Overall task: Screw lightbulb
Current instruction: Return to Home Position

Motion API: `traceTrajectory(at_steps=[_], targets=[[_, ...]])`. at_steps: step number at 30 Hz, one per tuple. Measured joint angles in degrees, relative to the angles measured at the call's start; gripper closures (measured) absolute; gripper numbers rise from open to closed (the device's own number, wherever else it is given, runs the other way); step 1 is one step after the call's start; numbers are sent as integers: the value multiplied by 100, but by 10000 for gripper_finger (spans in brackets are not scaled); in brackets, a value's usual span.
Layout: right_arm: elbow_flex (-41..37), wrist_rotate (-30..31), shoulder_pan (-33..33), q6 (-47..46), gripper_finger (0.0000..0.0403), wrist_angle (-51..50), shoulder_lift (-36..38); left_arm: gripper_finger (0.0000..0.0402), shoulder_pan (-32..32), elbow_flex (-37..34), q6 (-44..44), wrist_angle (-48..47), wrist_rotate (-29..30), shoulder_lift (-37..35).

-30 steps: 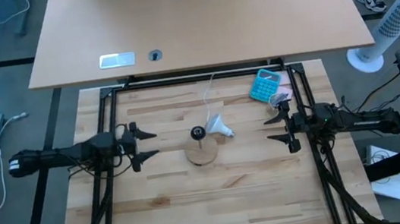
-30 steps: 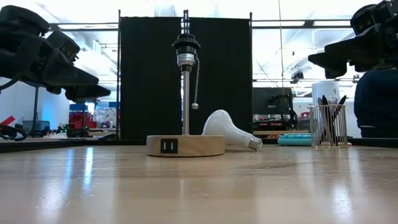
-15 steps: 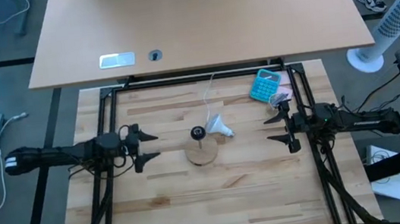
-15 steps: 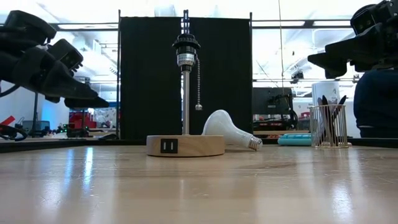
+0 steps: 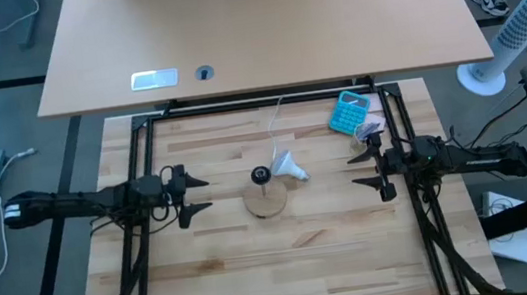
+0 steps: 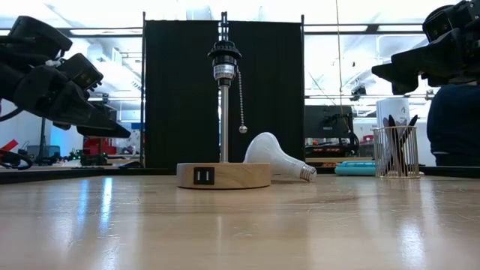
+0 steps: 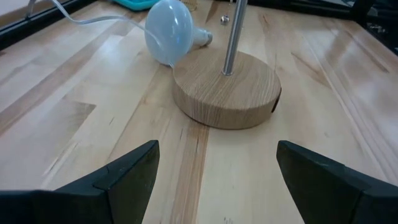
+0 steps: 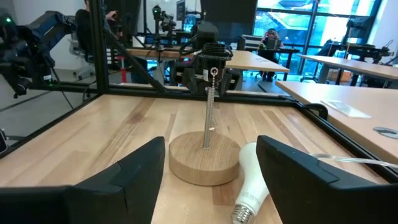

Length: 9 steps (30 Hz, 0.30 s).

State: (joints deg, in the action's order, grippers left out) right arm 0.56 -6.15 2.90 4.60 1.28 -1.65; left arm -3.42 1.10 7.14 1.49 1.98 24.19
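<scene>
White-globed and lying on its side on the counter [image 5: 258, 269]: counted one lightbulb [image 5: 289, 167]. Counted also one lamp [image 5: 268, 201] with a round wooden base, one teal calculator [image 5: 348, 112], one mesh pen cup [image 6: 397, 151] and two end effectors. Saw the lightbulb just beside the lamp's base, out of the socket, neck toward the right arm's side. Found it between the left end effector [image 5: 207, 195] and the right end effector [image 5: 354, 170], apart from both, nearer the right. Noted both spread wide, holding nothing, raised above the counter at opposite sides.
</scene>
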Motion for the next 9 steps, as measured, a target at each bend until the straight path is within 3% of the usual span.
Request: traceTrajectory(at_steps=[9], targets=[[0, 0, 2, 2, 163, 0, 0, 86, 0, 0, 2, 1, 0, 119]])
